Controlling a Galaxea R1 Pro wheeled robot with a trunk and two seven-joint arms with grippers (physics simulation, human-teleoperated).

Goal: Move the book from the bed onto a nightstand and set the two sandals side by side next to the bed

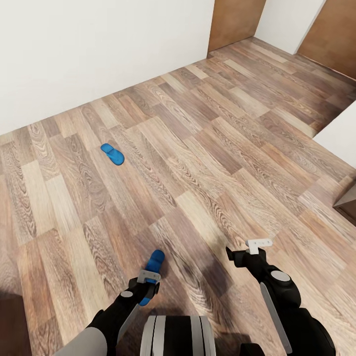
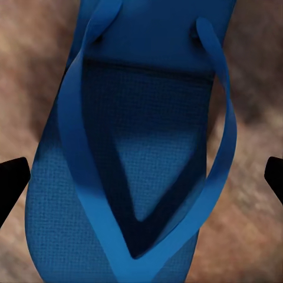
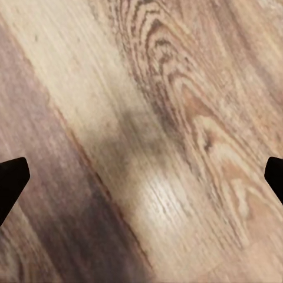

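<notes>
Head view: we see one sandal [image 1: 112,154] lying on the wood floor [image 1: 207,148] near the wall; left claw [image 1: 147,288] over second sandal [image 1: 154,262]. Left wrist: claw wide open around it, not gripping. Right wrist: right claw [image 3: 141,177] open, nothing held, above floor.

A blue sandal [image 2: 135,171] is seen close up — straps uppermost — between two dark fingertips [image 2: 12,180], over wood flooring [image 2: 259,71].

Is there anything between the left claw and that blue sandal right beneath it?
Nothing visible. In the left wrist view the near sandal lies directly ahead between the spread fingertips, with only wooden floor around it. In the head view the left claw is right over it.
</notes>
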